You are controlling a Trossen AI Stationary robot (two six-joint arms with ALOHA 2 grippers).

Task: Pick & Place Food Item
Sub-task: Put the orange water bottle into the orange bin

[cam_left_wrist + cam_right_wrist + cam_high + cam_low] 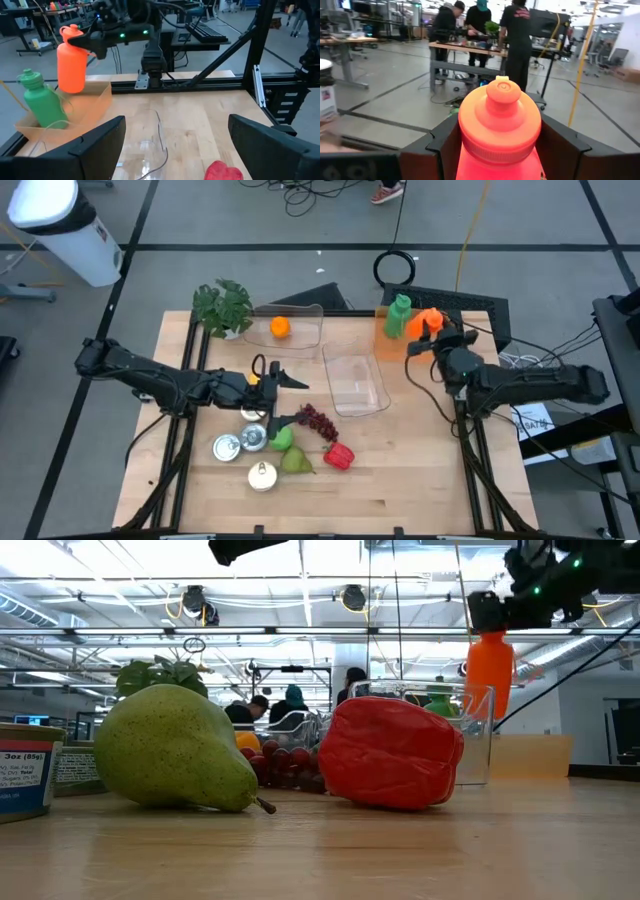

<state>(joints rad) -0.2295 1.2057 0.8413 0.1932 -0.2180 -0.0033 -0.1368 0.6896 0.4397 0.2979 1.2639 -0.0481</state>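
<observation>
My right gripper (pixel 432 333) is at the table's far right edge, shut on an orange bottle (pixel 72 62) that hangs in the air beside a green bottle (pixel 42 102). The green bottle stands in a see-through orange plastic box (pixel 82 112). My left gripper (pixel 283 377) hovers open over the table's middle with nothing between its fingers (pixel 100 145). Near the front lie a pear (pixel 175 750), a red pepper (pixel 390 752), grapes (pixel 318 420) and a green apple (pixel 282 437). My right gripper pinches the orange bottle's upper body (pixel 470 150), just below the cap (pixel 502 92), between its two fingers (pixel 560 147), one on each side. The fingers come in level from the table's right side. The bottle stands upright in the hold, lifted clear of the box (pixel 385 335).
A clear container (pixel 357 385) lies at the table's middle and another (pixel 295 330) with an orange (pixel 280 327) at the back. Four cans (pixel 228 447) stand front left and a plant (pixel 222 305) far left. People stand in the room behind.
</observation>
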